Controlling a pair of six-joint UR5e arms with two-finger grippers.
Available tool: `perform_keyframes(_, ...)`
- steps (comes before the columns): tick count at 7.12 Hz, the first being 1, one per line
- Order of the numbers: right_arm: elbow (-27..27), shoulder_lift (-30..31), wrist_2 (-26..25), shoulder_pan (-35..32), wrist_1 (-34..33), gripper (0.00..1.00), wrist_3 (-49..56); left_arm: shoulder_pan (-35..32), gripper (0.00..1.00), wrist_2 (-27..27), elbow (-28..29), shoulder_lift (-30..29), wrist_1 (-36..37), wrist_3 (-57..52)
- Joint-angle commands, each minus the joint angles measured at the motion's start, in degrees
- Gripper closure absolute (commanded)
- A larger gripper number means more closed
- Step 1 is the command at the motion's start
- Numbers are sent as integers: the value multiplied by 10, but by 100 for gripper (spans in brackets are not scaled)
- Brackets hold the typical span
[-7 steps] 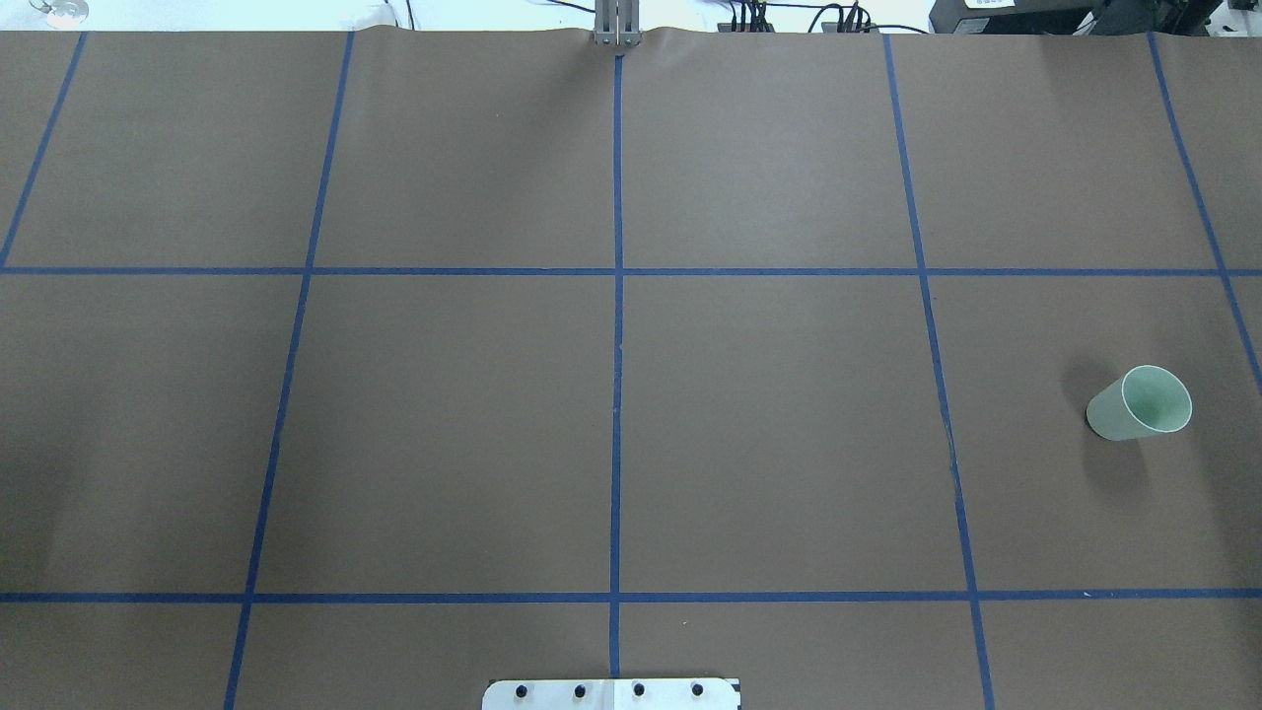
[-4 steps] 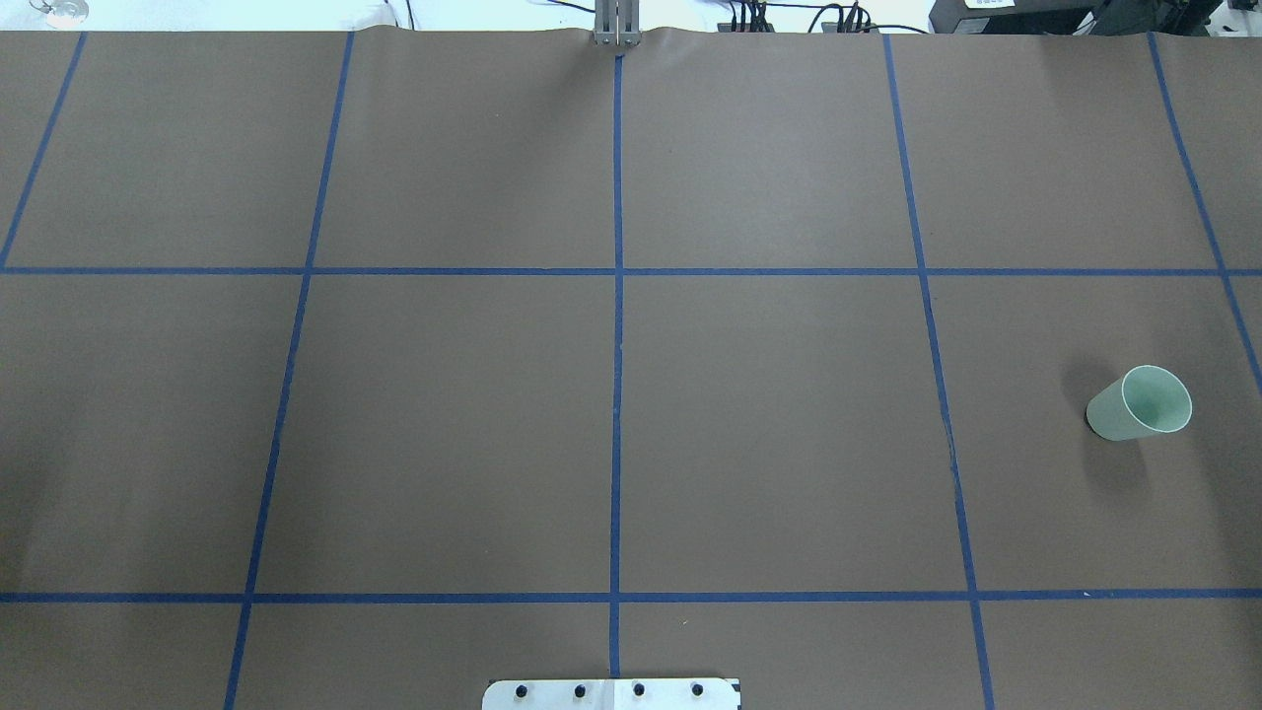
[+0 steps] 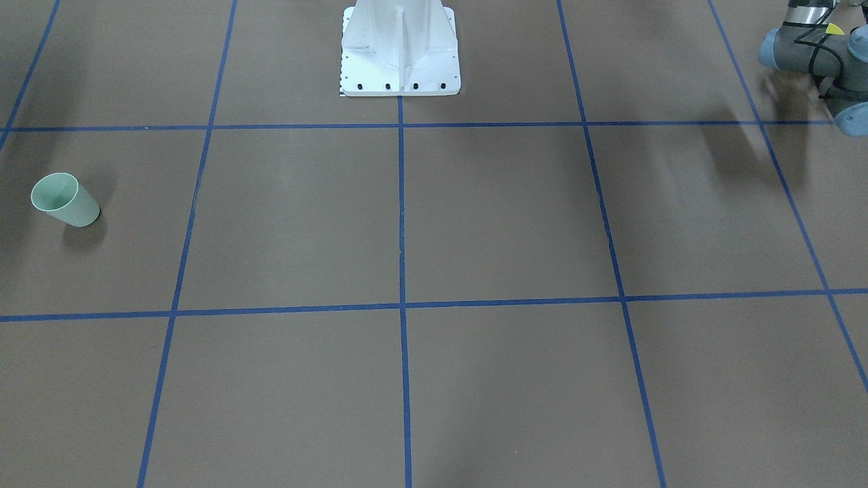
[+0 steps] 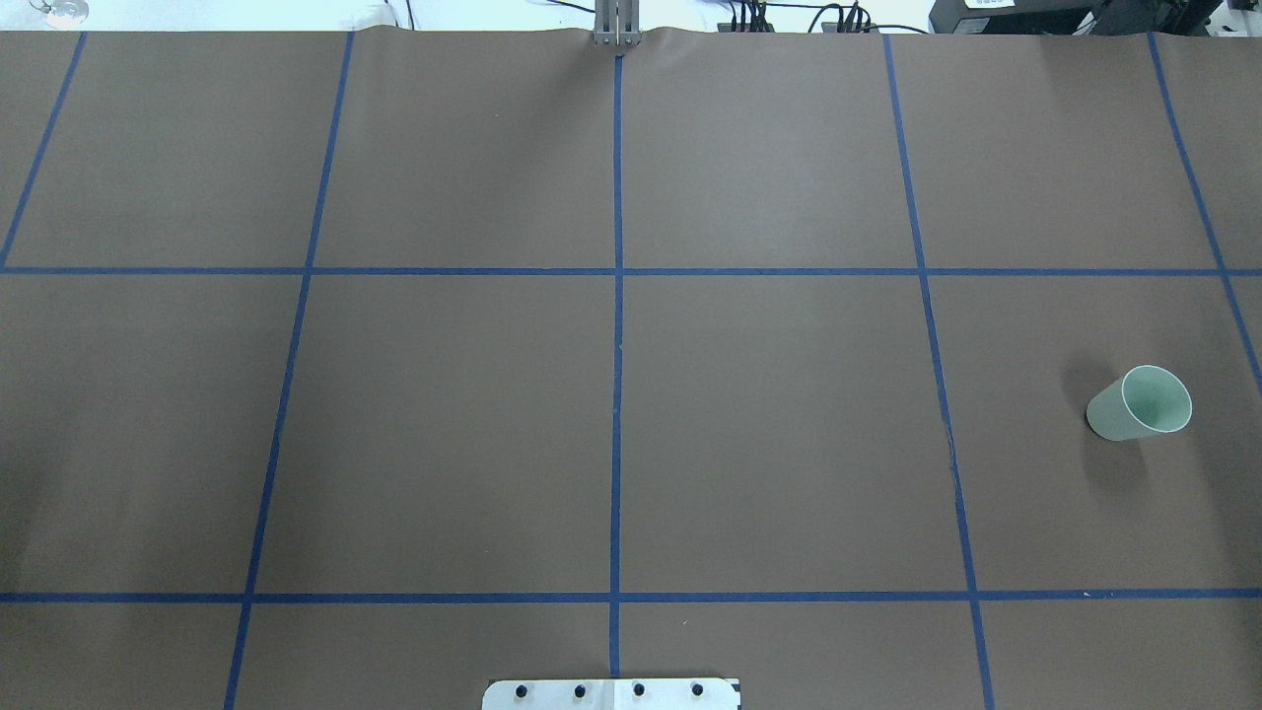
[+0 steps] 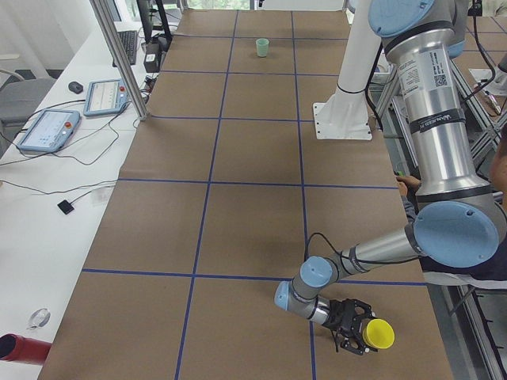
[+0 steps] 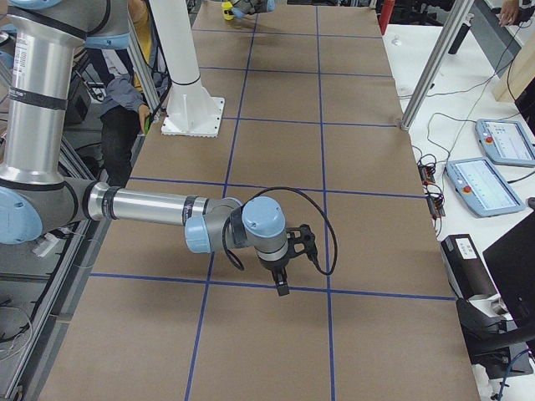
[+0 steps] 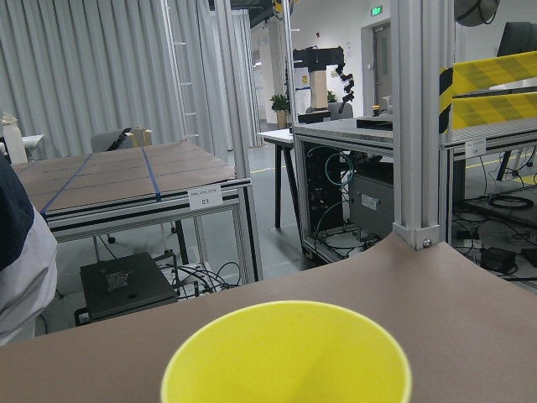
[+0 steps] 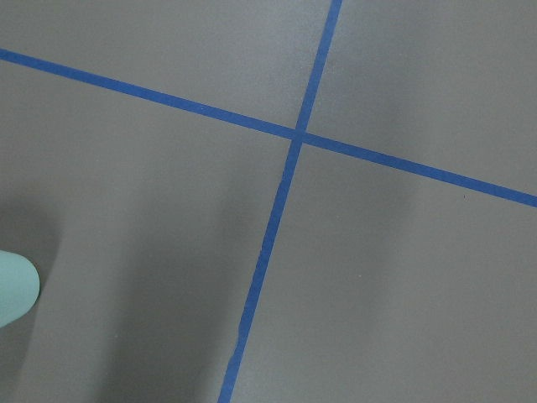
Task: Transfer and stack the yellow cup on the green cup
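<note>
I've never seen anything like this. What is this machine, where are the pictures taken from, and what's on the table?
It is a robot: two jointed arms on one white base, each ending in a two-finger gripper. Two cameras look down on the brown table, two look along it from its ends, and one rides on each wrist. A green cup stands on the table. The yellow cup is at the left gripper; whether it is clamped I cannot tell. The right gripper points down at the table, nothing seen in it.

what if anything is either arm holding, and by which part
Cannot tell for sure: the left gripper is against the side of the yellow cup, jaws hidden. Nothing shows in the right gripper.
</note>
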State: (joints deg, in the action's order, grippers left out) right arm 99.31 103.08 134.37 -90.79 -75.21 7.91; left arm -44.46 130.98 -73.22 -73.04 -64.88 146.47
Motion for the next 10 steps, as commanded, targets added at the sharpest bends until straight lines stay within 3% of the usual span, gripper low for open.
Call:
perform_keyframes(1,1,-1,0,0,0,0,-1,1,61,0,0,0,-6,0)
perform_keyframes(2,1,0,1,0,0,0,-1,2,68,-5,-2,0,-3,-4)
perform_keyframes(4,0,-1,0,0,0,0,-2,2,72,-8,-7,3,7,-21)
perform_keyframes(7,0,-2,0,0,1,0,-2,2,73,-76,-109,82,19,-35)
perform_keyframes(10,0,-2,0,0,0,0,-1,2,73,-251,-117,90,14,-29)
